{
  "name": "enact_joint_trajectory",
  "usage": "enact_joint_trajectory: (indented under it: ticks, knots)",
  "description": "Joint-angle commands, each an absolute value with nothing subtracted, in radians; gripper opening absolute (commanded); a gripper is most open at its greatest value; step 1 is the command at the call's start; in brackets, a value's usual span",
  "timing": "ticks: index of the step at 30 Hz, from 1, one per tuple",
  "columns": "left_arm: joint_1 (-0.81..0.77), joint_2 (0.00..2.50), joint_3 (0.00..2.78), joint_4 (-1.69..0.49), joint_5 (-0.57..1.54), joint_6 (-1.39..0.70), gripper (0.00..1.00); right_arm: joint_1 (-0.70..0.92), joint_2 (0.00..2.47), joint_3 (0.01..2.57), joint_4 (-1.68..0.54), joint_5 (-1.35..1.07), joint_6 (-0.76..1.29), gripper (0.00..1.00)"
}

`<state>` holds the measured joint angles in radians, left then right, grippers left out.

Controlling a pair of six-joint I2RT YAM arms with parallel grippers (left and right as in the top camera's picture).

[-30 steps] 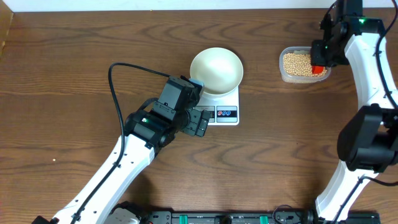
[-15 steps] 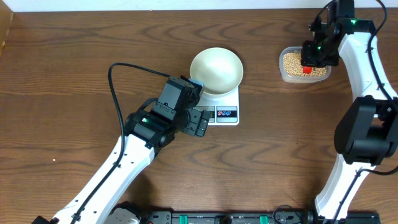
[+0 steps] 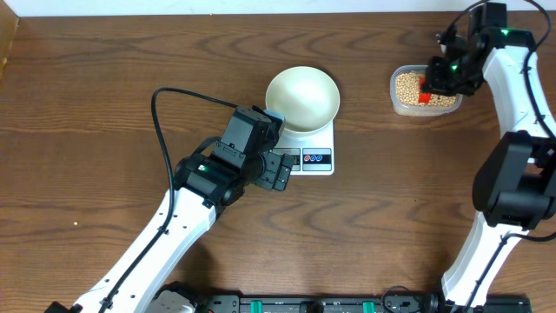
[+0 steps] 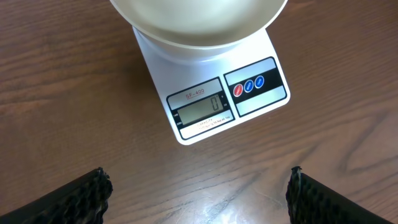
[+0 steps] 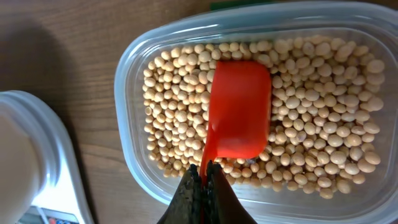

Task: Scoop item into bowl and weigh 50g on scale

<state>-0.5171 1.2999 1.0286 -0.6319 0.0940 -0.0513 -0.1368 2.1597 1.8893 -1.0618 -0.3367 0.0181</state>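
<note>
The white bowl stands empty on the white scale; its display reads 0. Tan beans fill a clear plastic container at the back right. My right gripper is shut on the thin handle of a red scoop, which lies mouth-down on the beans in the container. My left gripper is open just in front of the scale, with bare table between its fingers. The bowl fills the top of that view.
The scale's red and blue buttons sit right of the display. The left arm stretches from the front left to the scale. The right arm runs along the table's right edge. Brown wooden table lies all around.
The right gripper has shifted the red scoop left over the beans in the container. The left arm, bowl and scale have stayed still.
</note>
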Motion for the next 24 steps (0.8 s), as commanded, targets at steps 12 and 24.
enact_joint_trajectory:
  ticks: [12, 24]
  knots:
    - [-0.514, 1.293, 1.03, -0.636, 0.078, -0.048, 0.92, -0.261, 2.2, 1.852, -1.084, -0.674, -0.043, 0.01]
    - [-0.514, 1.293, 1.03, -0.636, 0.078, -0.048, 0.92, -0.283, 2.2, 1.729, -0.997, -0.71, -0.041, 0.01]
